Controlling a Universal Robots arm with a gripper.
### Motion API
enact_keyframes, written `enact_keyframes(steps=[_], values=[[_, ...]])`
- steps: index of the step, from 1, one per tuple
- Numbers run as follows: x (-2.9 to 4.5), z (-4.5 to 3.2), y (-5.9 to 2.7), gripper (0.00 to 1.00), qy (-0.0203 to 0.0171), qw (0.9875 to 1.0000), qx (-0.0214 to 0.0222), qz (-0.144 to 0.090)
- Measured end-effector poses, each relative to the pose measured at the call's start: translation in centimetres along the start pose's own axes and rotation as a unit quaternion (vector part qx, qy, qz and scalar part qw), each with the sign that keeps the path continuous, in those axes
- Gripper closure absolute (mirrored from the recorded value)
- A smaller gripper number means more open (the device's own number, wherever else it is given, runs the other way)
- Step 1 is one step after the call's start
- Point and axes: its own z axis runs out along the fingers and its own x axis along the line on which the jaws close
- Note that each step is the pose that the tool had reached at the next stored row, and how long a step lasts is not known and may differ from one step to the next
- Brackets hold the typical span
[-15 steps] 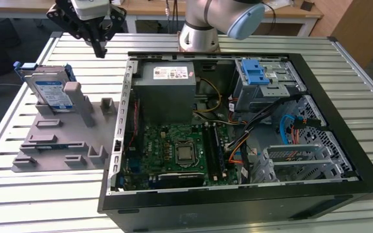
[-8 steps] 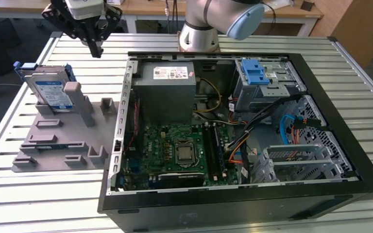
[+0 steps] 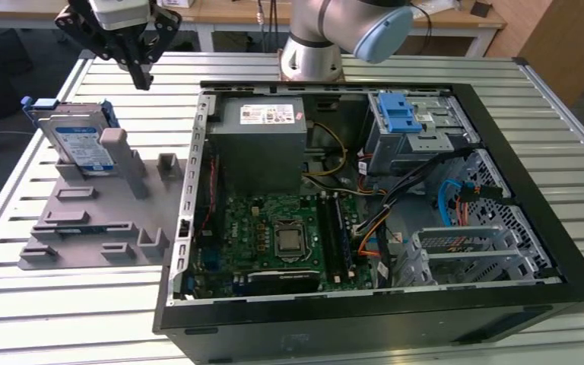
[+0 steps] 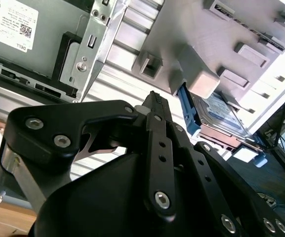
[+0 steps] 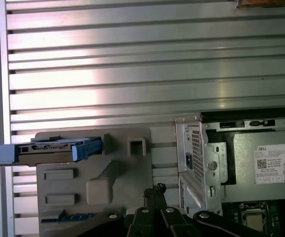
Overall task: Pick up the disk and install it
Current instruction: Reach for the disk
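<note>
The gripper (image 3: 142,76) hangs above the far end of a grey stand (image 3: 99,220) at the exterior view's left, its jaws drawn narrow with the tips nearly together and nothing between them. The disk (image 3: 77,144) stands on edge in a slot at that far end of the stand, blue bracket around its rim and label facing the near side. It is near the gripper but clearly apart from it, lower and further toward the exterior view's left. In both wrist views the tips (image 4: 154,101) (image 5: 158,190) sit over the stand's side toward the open computer case (image 3: 373,327), not over the disk (image 4: 221,116) (image 5: 53,148). The main risk is probably a descent with the jaws this narrow: the tips would strike the disk's top edge instead of straddling it, and could tip it out of its slot or shift the stand on the slatted surface (image 3: 58,304). A raised post (image 3: 115,148) just beside the disk could also block one finger. Inside the case, loose cables (image 3: 373,220) lie near the drive bay (image 3: 414,122) and might snag a tilted disk.
</note>
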Motion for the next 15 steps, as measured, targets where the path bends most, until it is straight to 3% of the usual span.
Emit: enact_keyframes(steps=[15], values=[[1.78, 0.04, 0.12, 0.89, 0.0003, 1.0, 0.0, 0.0]])
